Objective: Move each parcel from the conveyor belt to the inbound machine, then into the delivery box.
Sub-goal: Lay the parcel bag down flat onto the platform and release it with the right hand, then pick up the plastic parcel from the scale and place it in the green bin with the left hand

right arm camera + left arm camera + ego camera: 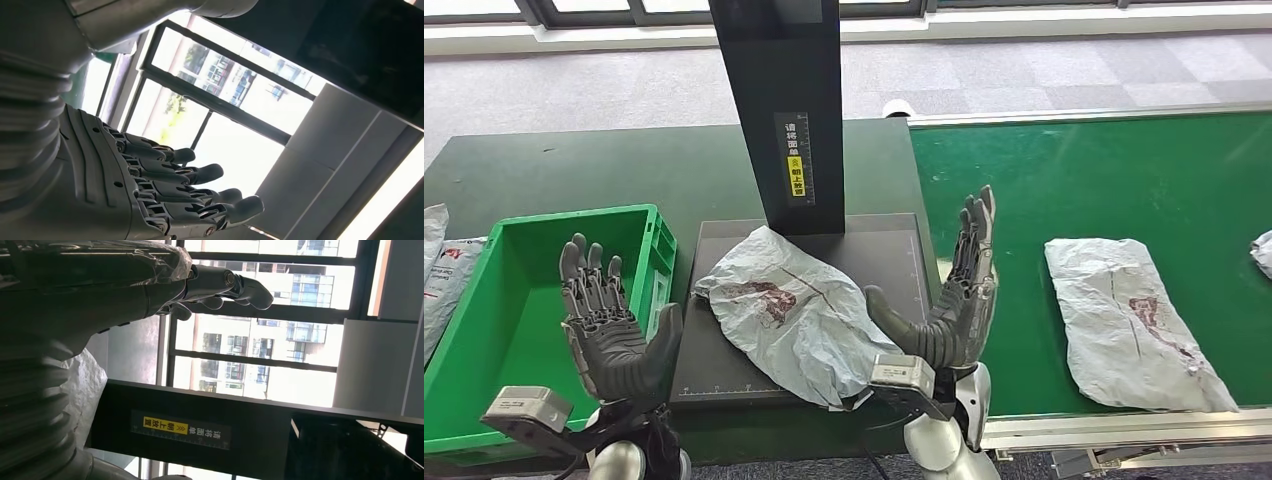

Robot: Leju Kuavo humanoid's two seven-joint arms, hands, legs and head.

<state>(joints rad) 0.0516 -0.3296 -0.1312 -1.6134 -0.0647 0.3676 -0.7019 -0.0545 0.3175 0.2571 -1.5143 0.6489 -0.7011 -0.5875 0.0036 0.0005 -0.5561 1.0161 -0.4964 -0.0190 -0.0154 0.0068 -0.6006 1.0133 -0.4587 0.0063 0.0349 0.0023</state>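
Note:
A crumpled grey parcel with a red mark lies on the black platform of the inbound machine, under its dark post. A second grey parcel lies flat on the green conveyor belt. The green delivery box stands left of the machine and holds nothing that I can see. My left hand is raised, fingers up and apart, over the box's right edge. My right hand stands open just right of the parcel on the platform, holding nothing; its fingers are spread.
More white parcels lie outside the box at the far left. Another parcel's corner shows at the belt's right edge. The belt's metal frame runs along the front. Windows fill the wrist views.

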